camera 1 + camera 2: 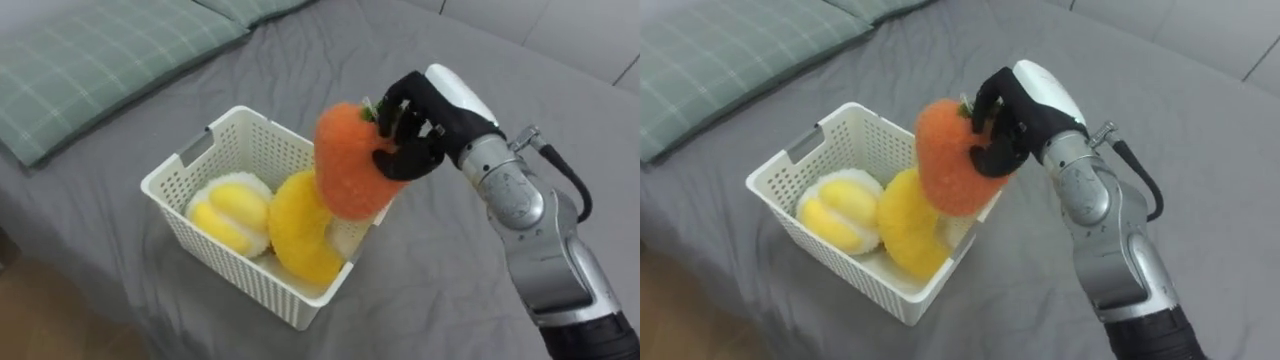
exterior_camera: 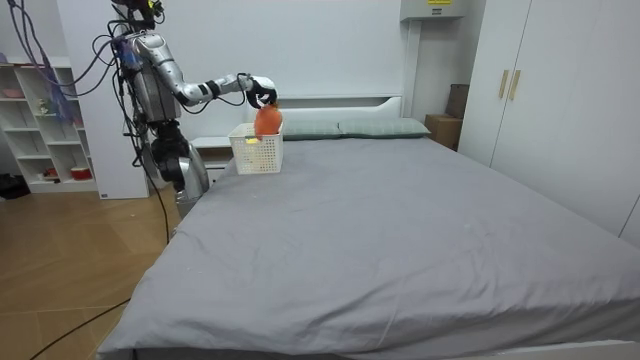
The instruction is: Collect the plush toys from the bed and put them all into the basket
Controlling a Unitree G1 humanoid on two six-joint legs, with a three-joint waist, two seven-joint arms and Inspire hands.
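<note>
Item held: an orange plush toy, rounded, with a bit of green at its top. It is clear of the bedding and hangs over the far-right corner of the basket, its lower end at rim level and against the yellow toy below.

Right hand: black fingers curled round the upper right side of the orange toy, thumb beneath and the other fingers over the green tip, a closed grasp on the plush. The forearm runs away from the hand to the lower right.

Below and to the left of the hand: a white perforated plastic basket with handle slots, standing on the grey bed. It holds a plain yellow plush toy directly under the orange one, and a yellow-and-white plush toy further left, touching the first.

Well to the upper left of the hand: a green checked pillow lying on the bed.

Room view: the robot stands at the bed's side near its head end, on the room view's left, arm stretched over the basket. Behind it stands a white shelf unit.
</note>
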